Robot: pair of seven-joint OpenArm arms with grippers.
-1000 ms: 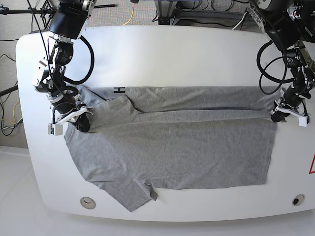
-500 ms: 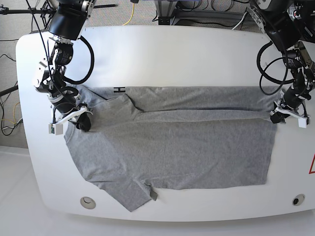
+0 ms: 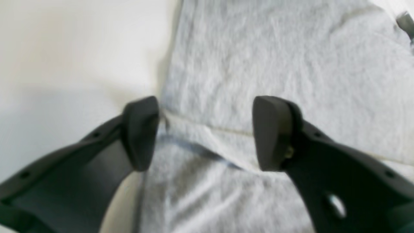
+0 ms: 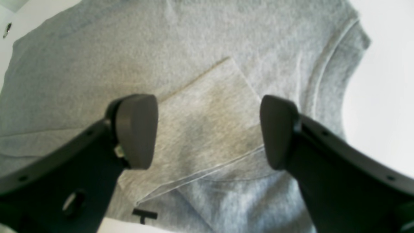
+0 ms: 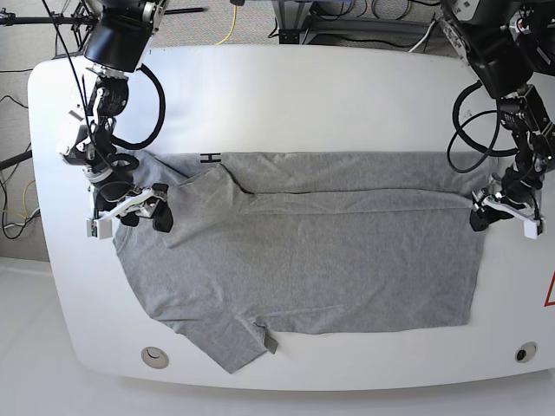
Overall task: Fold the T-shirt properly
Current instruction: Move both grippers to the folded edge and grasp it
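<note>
The grey T-shirt point(image 5: 303, 260) lies flat across the white table point(image 5: 303, 95), its far long edge folded down over the body. A black letter point(image 5: 210, 158) shows at the fold's far left. My right gripper point(image 5: 146, 214) is open just above the shoulder area. In its wrist view the right gripper point(image 4: 207, 129) straddles the folded-in sleeve point(image 4: 210, 123), with the ribbed collar point(image 4: 326, 74) to the right. My left gripper point(image 5: 479, 217) is open at the shirt's right edge. There the left gripper point(image 3: 207, 132) spans the folded flap's hem point(image 3: 207, 129), holding nothing.
The loose sleeve point(image 5: 230, 342) reaches toward the table's front edge, with a small tag point(image 5: 270, 344) beside it. Round holes point(image 5: 155, 355) point(image 5: 525, 353) sit at the front corners. A red mark point(image 5: 549, 290) is at the right edge. Cables hang behind the table.
My right gripper has opened and let go of the cloth at the shoulder. My left gripper has shifted slightly toward the front along the shirt's right edge. The folded flap lies flat.
</note>
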